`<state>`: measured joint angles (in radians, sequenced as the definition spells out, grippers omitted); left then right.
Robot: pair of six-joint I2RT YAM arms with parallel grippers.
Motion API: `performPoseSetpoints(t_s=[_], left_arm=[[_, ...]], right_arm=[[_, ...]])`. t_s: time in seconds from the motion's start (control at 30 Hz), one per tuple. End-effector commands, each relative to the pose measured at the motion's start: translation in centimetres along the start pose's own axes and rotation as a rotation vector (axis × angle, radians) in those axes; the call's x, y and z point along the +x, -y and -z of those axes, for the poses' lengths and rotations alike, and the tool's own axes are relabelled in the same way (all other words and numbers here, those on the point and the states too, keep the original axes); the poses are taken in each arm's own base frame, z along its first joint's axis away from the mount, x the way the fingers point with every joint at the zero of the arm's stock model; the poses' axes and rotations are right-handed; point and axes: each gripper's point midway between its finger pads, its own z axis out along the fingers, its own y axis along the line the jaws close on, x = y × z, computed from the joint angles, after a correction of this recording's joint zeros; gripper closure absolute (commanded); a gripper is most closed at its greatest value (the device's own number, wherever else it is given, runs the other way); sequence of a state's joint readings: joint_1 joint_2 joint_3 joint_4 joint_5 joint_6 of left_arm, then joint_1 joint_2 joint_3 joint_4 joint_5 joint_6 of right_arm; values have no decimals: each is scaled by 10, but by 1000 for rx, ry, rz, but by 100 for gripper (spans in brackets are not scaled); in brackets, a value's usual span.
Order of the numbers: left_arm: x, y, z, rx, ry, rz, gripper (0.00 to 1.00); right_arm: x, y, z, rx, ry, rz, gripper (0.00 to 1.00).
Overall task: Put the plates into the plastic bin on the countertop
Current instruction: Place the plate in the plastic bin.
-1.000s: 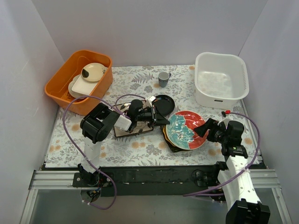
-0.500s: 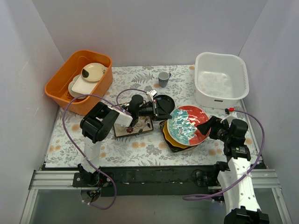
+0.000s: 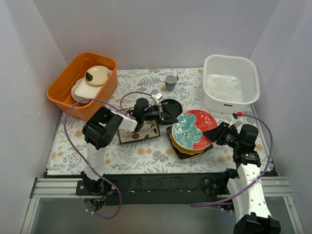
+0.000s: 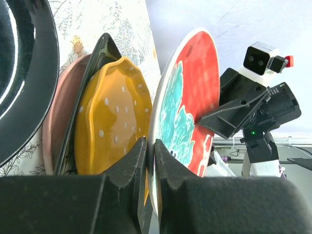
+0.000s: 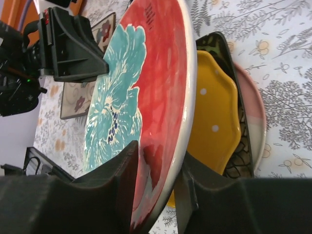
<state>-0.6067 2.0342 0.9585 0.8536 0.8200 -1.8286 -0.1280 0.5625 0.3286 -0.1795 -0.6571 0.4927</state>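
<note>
In the middle of the countertop (image 3: 141,84), the round plate (image 3: 193,130), red and teal, stands tilted on its edge over a small pile of other plates. A yellow plate (image 4: 114,112) lies directly beneath it, then a black one (image 4: 101,53) and a pink one (image 4: 63,112). The white bin (image 3: 229,58) waits at the far right corner, well apart from the pile.

The right gripper (image 5: 157,170) has one finger on each face of the plate, at the rim, and is closing on it there. The left gripper (image 4: 150,151) is closed on the opposite edge of the plate.

The plate looks like glazed ceramic, so I judge it stiff, rather heavy for a pinch at one edge, smooth and easy to slip, and it can chip if it falls on the pile. The rim is the right place to hold, because the fingers cannot span the whole disc. A deeper bite over the rim probably gives less swing when it is carried to the bin.
</note>
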Motion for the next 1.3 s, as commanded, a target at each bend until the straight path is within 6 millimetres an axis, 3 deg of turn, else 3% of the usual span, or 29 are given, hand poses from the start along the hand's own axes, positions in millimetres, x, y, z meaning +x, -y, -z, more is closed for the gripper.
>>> performPoseSetpoints(t_s=[0.0, 0.1, 0.3, 0.87, 1.17, 1.2, 1.27], left_arm=[[13, 91, -5, 186, -66, -171, 100], [13, 94, -3, 174, -55, -180, 100], [10, 93, 0, 128, -32, -207, 100], [1, 76, 9, -53, 40, -262, 98], [-5, 67, 22, -171, 91, -305, 54], [-4, 67, 24, -183, 89, -317, 44], [-7, 62, 28, -219, 110, -329, 34]], right_arm=[[4, -51, 6, -271, -51, 67, 63], [5, -51, 6, -283, -58, 61, 68], [4, -55, 6, -312, -67, 81, 99], [7, -52, 2, -321, -89, 102, 99], [6, -51, 0, -319, -95, 111, 99], [6, -50, 0, -315, -97, 110, 99], [5, -49, -1, -308, -99, 111, 99]])
